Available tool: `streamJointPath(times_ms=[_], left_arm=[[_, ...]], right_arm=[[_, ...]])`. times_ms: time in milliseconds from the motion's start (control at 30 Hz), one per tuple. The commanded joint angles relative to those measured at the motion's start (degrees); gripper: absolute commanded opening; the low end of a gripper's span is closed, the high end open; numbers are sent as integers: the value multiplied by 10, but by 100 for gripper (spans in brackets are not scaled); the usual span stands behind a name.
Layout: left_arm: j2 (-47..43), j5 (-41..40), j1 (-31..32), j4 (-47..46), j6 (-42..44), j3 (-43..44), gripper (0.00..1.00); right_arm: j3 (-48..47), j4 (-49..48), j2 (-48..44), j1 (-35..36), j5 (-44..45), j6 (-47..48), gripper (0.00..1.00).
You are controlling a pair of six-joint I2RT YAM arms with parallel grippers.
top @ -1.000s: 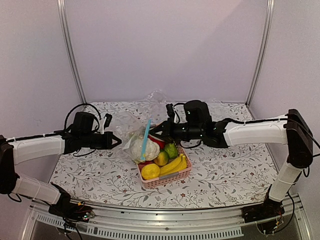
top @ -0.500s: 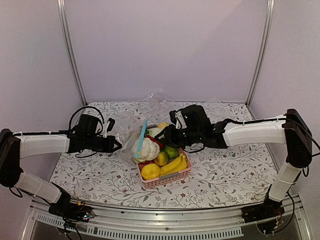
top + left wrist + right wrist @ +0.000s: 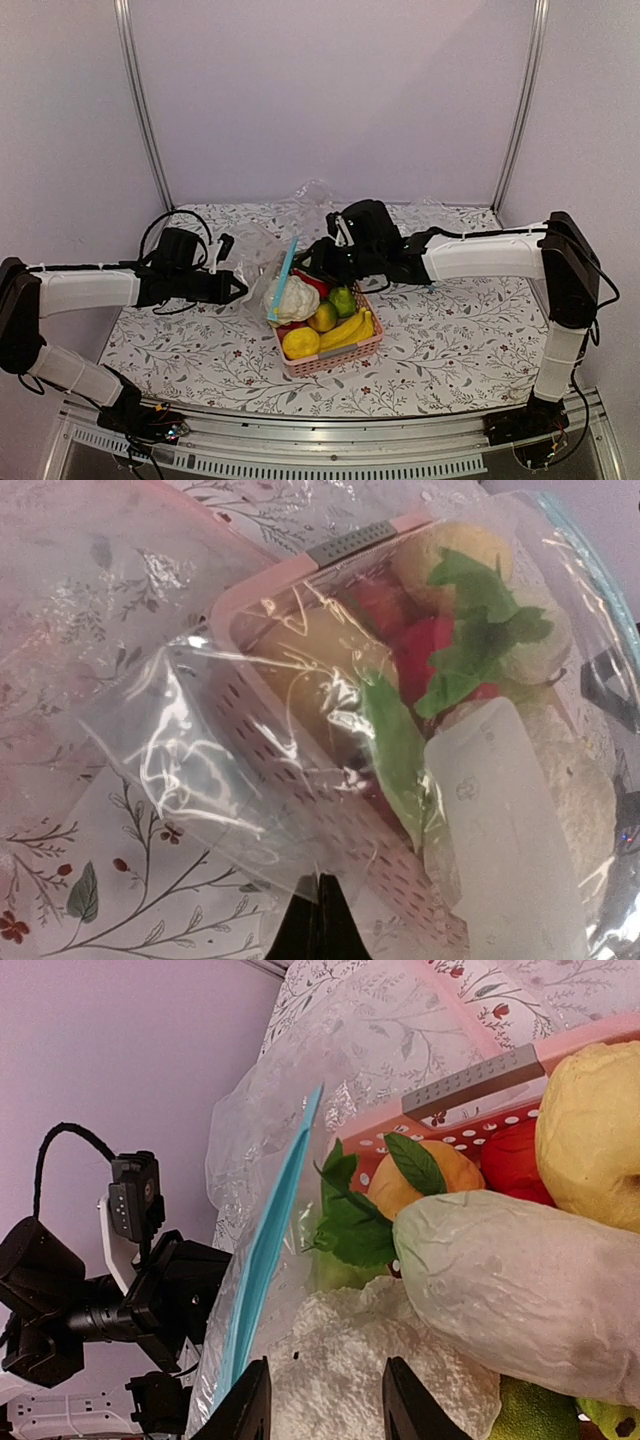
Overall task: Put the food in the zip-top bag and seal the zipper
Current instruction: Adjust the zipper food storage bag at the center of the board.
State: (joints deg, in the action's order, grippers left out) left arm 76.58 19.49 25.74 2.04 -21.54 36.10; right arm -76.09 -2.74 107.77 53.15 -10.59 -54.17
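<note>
Since a second before, the right arm had drawn its wrist back and toward the left, and the right gripper [image 3: 330, 1405] had gone from nearly closed to released: its two fingers stood apart with nothing between them, just above the cauliflower [image 3: 292, 298] in the pink basket [image 3: 335, 362]. The left gripper [image 3: 320, 930] had barely shifted; it was clenched on a fold of the bag [image 3: 200, 760], which it held up at the left side of the basket. The bag draped against that side and over part of the contents, and its zipper [image 3: 284, 278] ran tilted from the far end down across the cauliflower. The white piece [image 3: 520, 1280] lay on top of the cauliflower, just beside the right gripper; we could not tell whether it was inside the bag. The lemon [image 3: 300, 342] sat in the near left corner of the basket, outside the bag, and the green fruit [image 3: 342, 300] lay just behind the bananas [image 3: 352, 328].
</note>
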Motion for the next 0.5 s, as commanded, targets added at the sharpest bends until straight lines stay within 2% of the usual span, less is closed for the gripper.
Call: streamJointPath(times_ms=[0, 467], left_arm=[[9, 10, 11, -32, 9, 3, 0], [18, 9, 16, -39, 7, 5, 0]], right_arm=[[-32, 14, 30, -7, 15, -20, 38], [-36, 5, 16, -24, 25, -32, 38]])
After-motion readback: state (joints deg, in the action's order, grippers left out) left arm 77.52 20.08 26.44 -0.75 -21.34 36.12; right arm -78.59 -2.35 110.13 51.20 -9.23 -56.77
